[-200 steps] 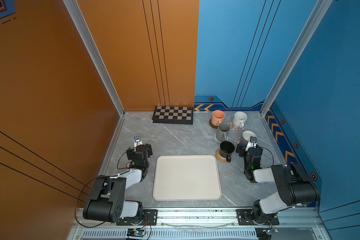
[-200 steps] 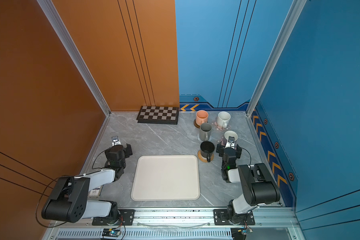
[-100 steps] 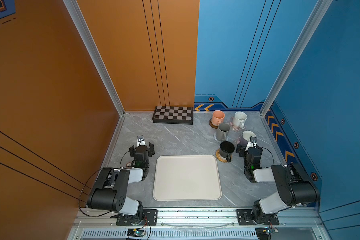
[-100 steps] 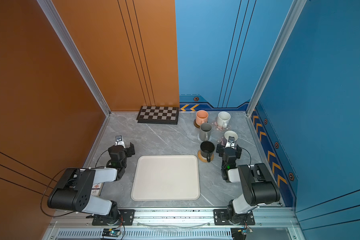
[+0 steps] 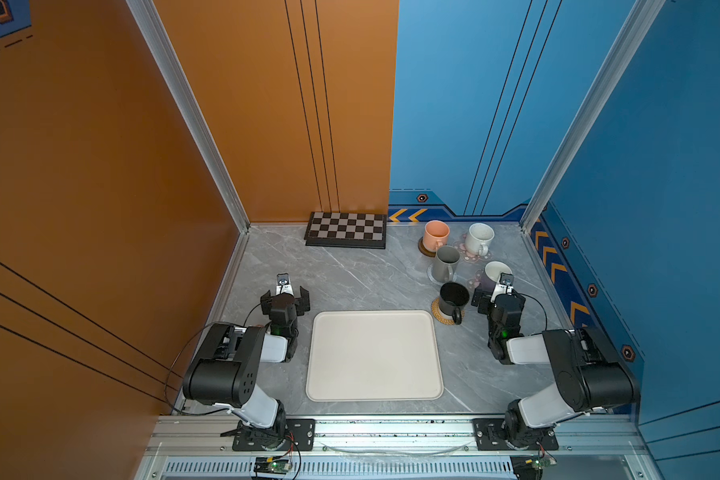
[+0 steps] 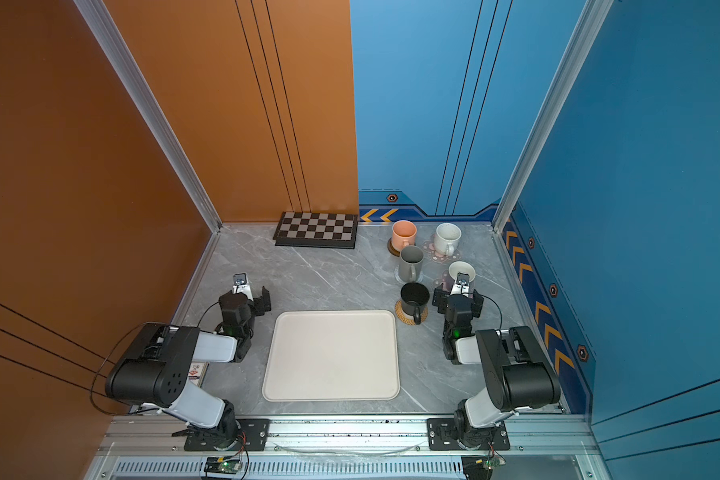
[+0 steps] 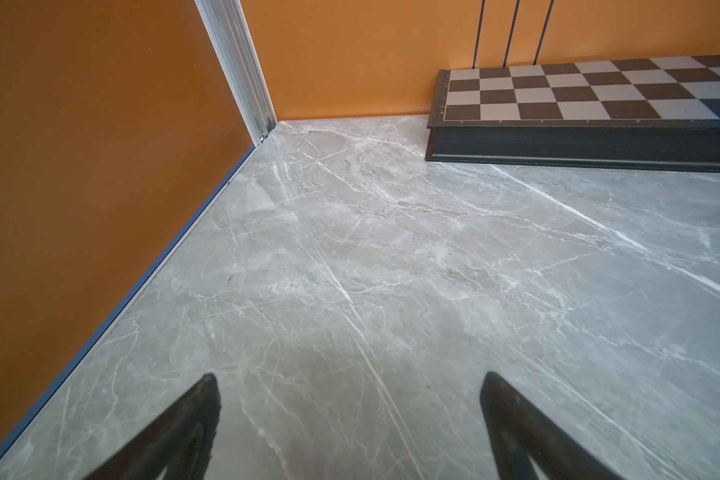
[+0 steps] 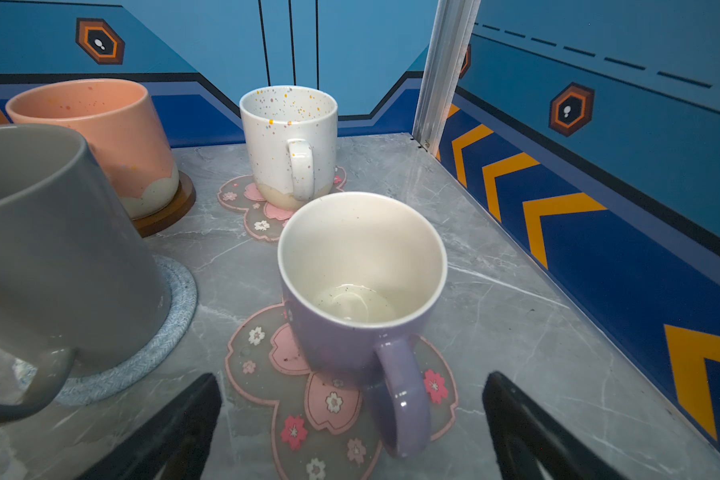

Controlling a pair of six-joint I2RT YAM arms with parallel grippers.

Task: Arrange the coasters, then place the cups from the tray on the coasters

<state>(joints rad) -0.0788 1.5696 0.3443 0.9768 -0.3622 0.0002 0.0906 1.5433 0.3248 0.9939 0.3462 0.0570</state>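
The cream tray (image 5: 375, 357) lies bare at the front. At the back right, each cup stands on a coaster. The peach cup (image 5: 436, 235) is on the wooden disc (image 8: 171, 212). A blossom mat (image 8: 262, 216) carries the speckled white cup (image 5: 479, 238). The grey cup (image 5: 445, 264) rests on the blue crochet mat (image 8: 171, 324), and the black cup (image 5: 453, 298) on the rattan mat (image 5: 440, 316). The lavender cup (image 8: 362, 266) sits on a blossom mat (image 8: 329, 403). My right gripper (image 8: 352, 399) stands open just short of its handle. My left gripper (image 7: 350, 399) is open over bare marble, left of the tray.
A black-and-grey chequered board (image 5: 346, 230) lies against the back wall. Orange wall (image 7: 80, 166) runs close along the left gripper's side, and the blue wall (image 8: 599, 208) is near the lavender cup. Both arms (image 5: 233, 361) sit folded low at the front rail.
The left arm has swung a little to the right, toward the tray, with its gripper still open. The right arm and all cups have stayed put.
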